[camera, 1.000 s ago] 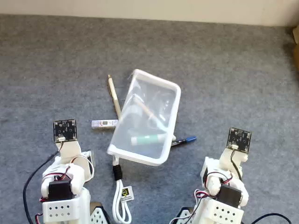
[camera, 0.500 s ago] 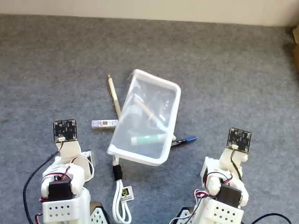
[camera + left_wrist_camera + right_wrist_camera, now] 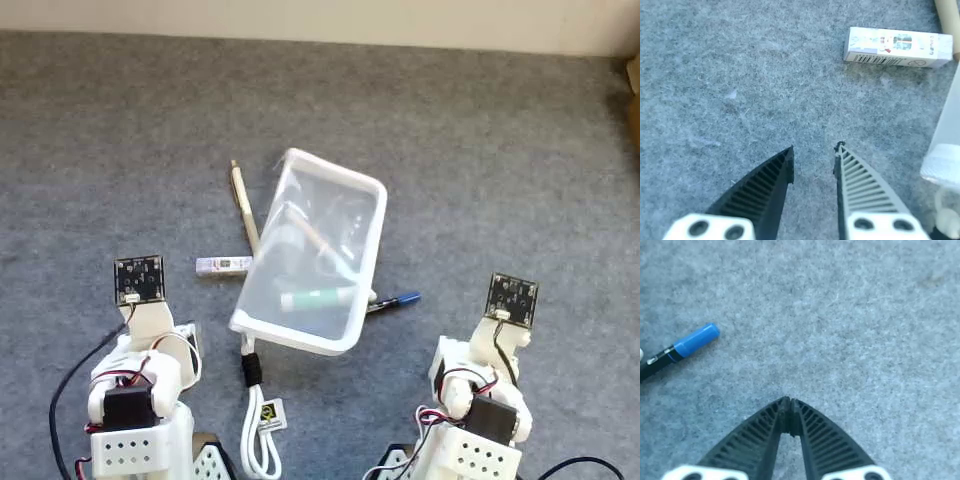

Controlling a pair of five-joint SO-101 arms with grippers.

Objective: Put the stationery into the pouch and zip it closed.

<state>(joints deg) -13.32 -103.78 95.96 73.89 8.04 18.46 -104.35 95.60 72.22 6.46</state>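
Judging by how things lie, the work is at its start, with loose stationery to gather; the clear pouch (image 3: 330, 200) lies slantwise at the middle of the table (image 3: 500, 130), one short end toward the near edge where both arms stand. A beige pen (image 3: 243, 205) lies along the pouch's left long side, toward the far edge; a small white block (image 3: 223, 265), perhaps an eraser, sits just beside that same side, nearer the left arm; a blue-capped pen (image 3: 395, 300) pokes out at the pouch's near right corner, and I cannot tell whether its dark barrel runs under the pouch or into it. A green-and-white marker (image 3: 318, 297) shows through the clear wall; whether it is inside or beneath is unclear. A white looped cord (image 3: 255, 400) with a black piece trails from the pouch's near end to the table's near edge.

The left gripper (image 3: 813, 150) hangs low over bare felt with a narrow gap between its tips, the white block ahead of it; the right gripper (image 3: 790, 401) is pinched tip to tip on nothing, with the blue cap near.

To do the first pick well, I would give each arm its nearest piece; the white block to the left, the blue-capped pen to the right. The right claw must spread before it descends; the pen wants gripping across its barrel near the cap, jaws square to it, lest it roll on the felt; lift it cleanly, since dragging may shift the pouch. I cannot make out whether the pouch's mouth is open; check that before carrying anything over.
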